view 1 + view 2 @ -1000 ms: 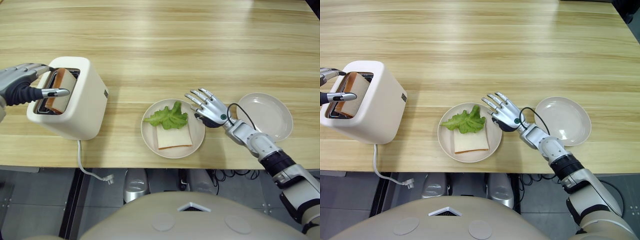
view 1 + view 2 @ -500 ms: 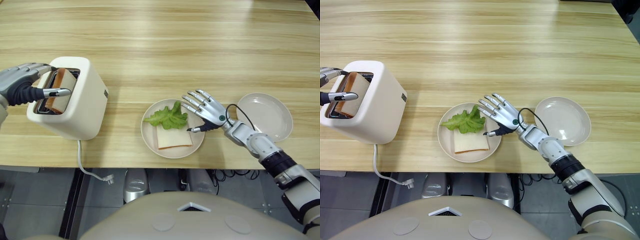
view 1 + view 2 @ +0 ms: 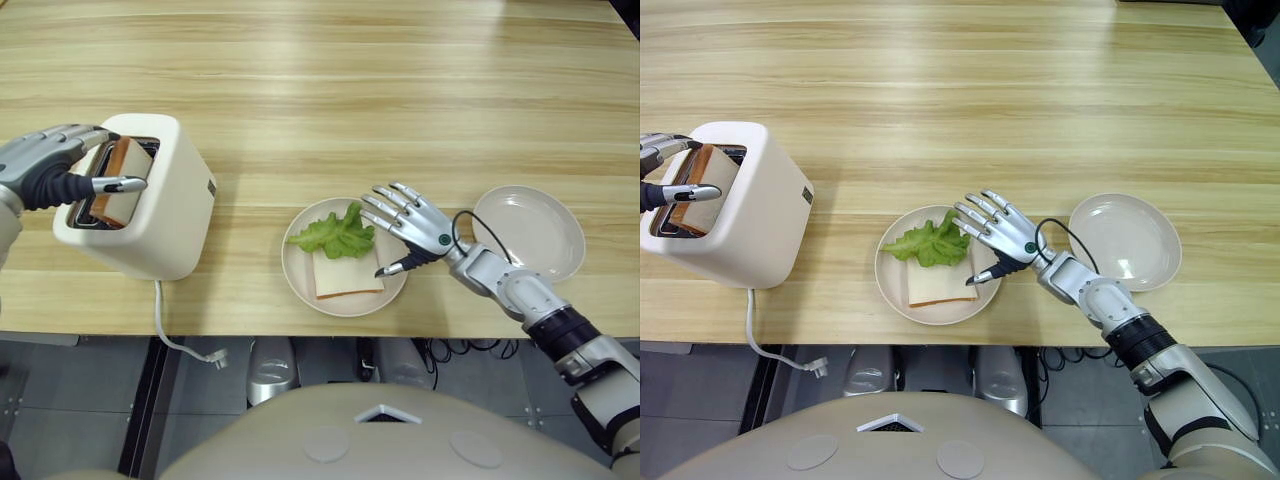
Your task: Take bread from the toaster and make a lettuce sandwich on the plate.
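Two hands: left hand (image 3: 45,172) open around bread (image 3: 120,182) in toaster (image 3: 172,215); right hand (image 3: 415,225) splayed, empty, over plate (image 3: 298,268).

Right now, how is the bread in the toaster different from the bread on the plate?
The toaster bread stands upright in the toaster, with the left hand open around it; the plate bread lies flat on the plate. Both look white with a brown crust. Lettuce overlaps the plate bread, not the toaster bread. Both are sliced bread.

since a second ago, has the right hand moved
Yes. The right hand shifted left, further over the right rim of the plate, toward the lettuce.
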